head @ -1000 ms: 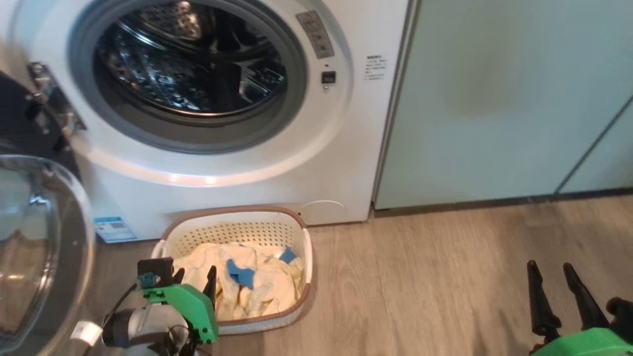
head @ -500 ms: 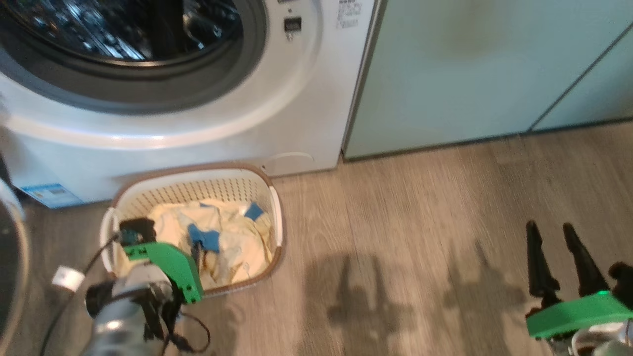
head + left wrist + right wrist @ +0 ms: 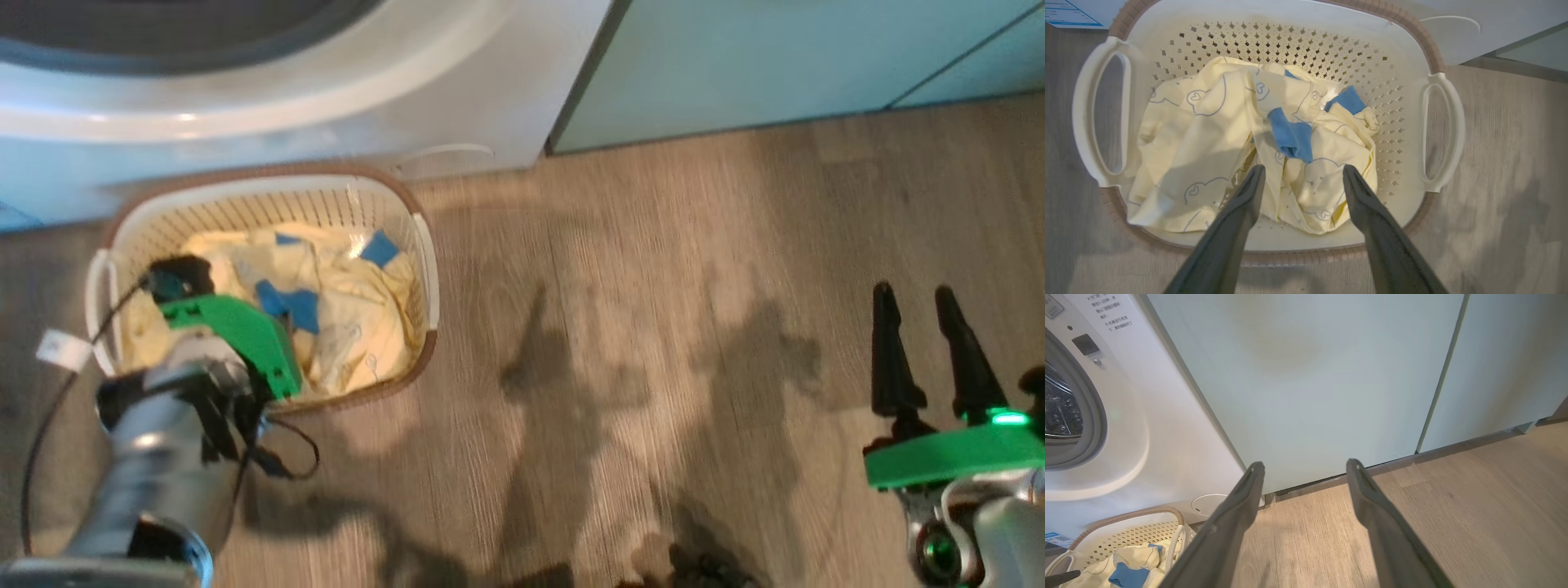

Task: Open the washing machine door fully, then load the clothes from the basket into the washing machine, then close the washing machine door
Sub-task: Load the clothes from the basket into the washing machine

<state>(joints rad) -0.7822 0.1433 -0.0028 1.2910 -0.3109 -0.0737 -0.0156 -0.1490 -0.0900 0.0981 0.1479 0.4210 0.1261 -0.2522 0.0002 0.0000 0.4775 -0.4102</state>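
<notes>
Washing machine (image 3: 1167,449), white front-loader: a grey rubber seal (image 3: 1096,416) rings the round opening, through which the perforated steel drum (image 3: 1057,412) shows; a small round flap sits low on the front panel. Basket (image 3: 1306,41), oval cream plastic with perforated walls, a brown rim and white loop handles (image 3: 1457,130) at both ends: upright on the wood floor (image 3: 653,245), just before the machine's lower front. Clothes (image 3: 1208,134), pale yellow cloth printed with faint outlines and small hearts, with bright blue parts (image 3: 1292,139): crumpled in a loose heap inside the basket, covering most of its base, below the rim
</notes>
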